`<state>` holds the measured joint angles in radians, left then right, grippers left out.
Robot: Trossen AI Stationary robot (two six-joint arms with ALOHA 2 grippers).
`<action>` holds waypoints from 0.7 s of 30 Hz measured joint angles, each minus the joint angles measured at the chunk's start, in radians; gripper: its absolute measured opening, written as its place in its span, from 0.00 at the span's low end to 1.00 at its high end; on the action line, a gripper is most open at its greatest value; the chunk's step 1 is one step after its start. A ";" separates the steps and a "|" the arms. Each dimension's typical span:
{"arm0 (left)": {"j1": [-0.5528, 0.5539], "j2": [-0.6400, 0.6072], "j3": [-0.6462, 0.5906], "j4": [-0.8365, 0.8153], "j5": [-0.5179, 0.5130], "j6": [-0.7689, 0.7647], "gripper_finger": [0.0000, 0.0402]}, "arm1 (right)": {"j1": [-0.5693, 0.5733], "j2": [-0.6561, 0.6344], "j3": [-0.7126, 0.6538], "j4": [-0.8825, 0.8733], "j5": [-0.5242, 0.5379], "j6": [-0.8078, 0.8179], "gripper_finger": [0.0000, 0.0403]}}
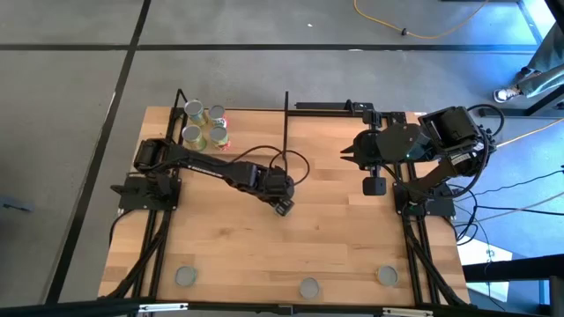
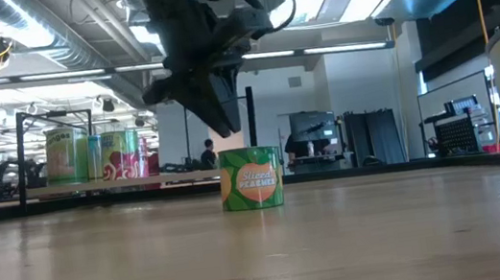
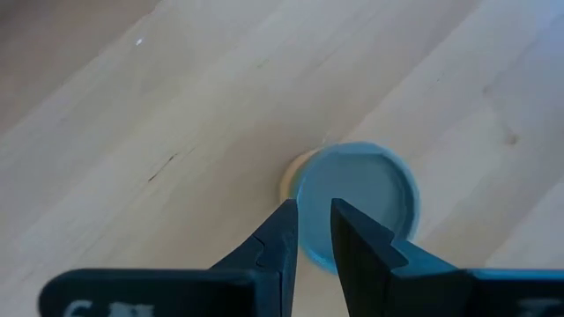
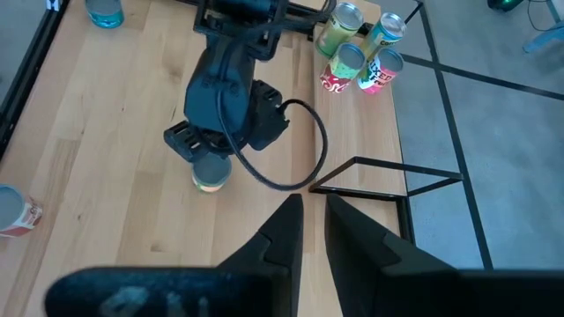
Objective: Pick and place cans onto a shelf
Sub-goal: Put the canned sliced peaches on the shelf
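I'm looking down on a pale wooden worktop (image 1: 335, 238) made of glued strips, standing on a grey concrete floor crossed by dark lines, with a yellow cable (image 1: 414, 31) trailing across the floor beyond the far edge. At table height the room behind is a big open workshop with strip lights and silver ducts overhead, and a person far off in the background.

I count eight cans. Four stand upright in a tight square on the shelf (image 2: 63, 191) at the far-left corner of the worktop, green, yellow and red labels showing (image 1: 204, 125). Three more stand well apart along the near edge: one left (image 1: 185, 276), one middle (image 1: 308, 287), one right (image 1: 387, 276). The eighth, a green can with a peach label (image 2: 251, 178), stands alone near the centre of the worktop.

There are two arms. The left gripper (image 3: 313, 204) hangs directly above that centre can, its jaws narrow with a slim gap, pointing down at the grey lid and holding nothing. The right gripper (image 1: 345, 156) waits above the far-right part of the worktop, jaws almost together and holding nothing
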<state>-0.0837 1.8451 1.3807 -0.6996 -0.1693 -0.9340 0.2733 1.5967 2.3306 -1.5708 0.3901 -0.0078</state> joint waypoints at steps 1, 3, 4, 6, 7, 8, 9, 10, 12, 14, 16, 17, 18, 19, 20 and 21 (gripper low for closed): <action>0.000 0.004 -0.001 -0.006 -0.004 0.001 0.16 | 0.000 0.000 0.000 0.000 0.000 0.000 0.13; 0.000 0.003 -0.003 -0.007 -0.008 0.001 0.16 | 0.000 0.000 0.000 0.000 0.000 0.000 0.13; 0.000 0.002 -0.001 -0.001 -0.009 0.001 0.16 | 0.000 0.000 0.000 0.000 0.000 0.000 0.13; 0.000 0.001 -0.001 -0.007 -0.018 0.003 0.16 | 0.000 0.000 0.000 0.000 0.000 0.000 0.13; 0.000 0.002 -0.001 -0.008 -0.024 0.004 0.16 | 0.000 0.000 0.000 0.000 0.000 0.000 0.13; 0.000 0.002 -0.001 -0.007 -0.030 0.004 0.16 | 0.000 0.000 0.000 0.000 0.000 0.000 0.13; 0.000 0.001 -0.001 -0.007 -0.031 0.005 0.16 | 0.000 0.000 0.000 0.000 0.000 0.000 0.13; 0.000 0.001 -0.001 -0.007 -0.031 0.005 0.16 | 0.000 0.000 0.000 0.000 0.000 0.000 0.13; 0.000 0.001 -0.001 -0.008 -0.031 0.004 0.16 | 0.000 0.000 0.000 0.000 0.000 0.000 0.13; -0.001 0.001 -0.006 0.000 -0.031 0.004 0.16 | 0.000 0.000 0.000 0.000 0.000 0.000 0.13; -0.001 0.001 -0.017 -0.001 -0.029 0.004 0.16 | 0.000 0.000 0.000 0.000 0.000 0.000 0.13; -0.001 0.001 -0.021 -0.001 -0.022 0.004 0.16 | 0.000 0.000 0.000 0.000 0.000 0.000 0.13; -0.001 0.001 -0.025 0.002 -0.014 0.004 0.16 | 0.000 0.000 0.000 0.000 0.000 0.000 0.13; -0.001 0.001 -0.030 0.004 -0.003 0.004 0.16 | 0.000 0.000 0.000 0.000 0.000 0.000 0.13; -0.001 0.001 -0.036 0.003 0.004 0.004 0.16 | 0.000 0.000 0.000 0.000 0.000 0.000 0.13; -0.002 0.001 -0.043 0.002 0.004 0.004 0.16 | 0.000 0.000 0.000 0.000 0.000 0.000 0.13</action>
<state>-0.0854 1.8465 1.3380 -0.6976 -0.1650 -0.9303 0.2733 1.5967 2.3306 -1.5711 0.3898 -0.0082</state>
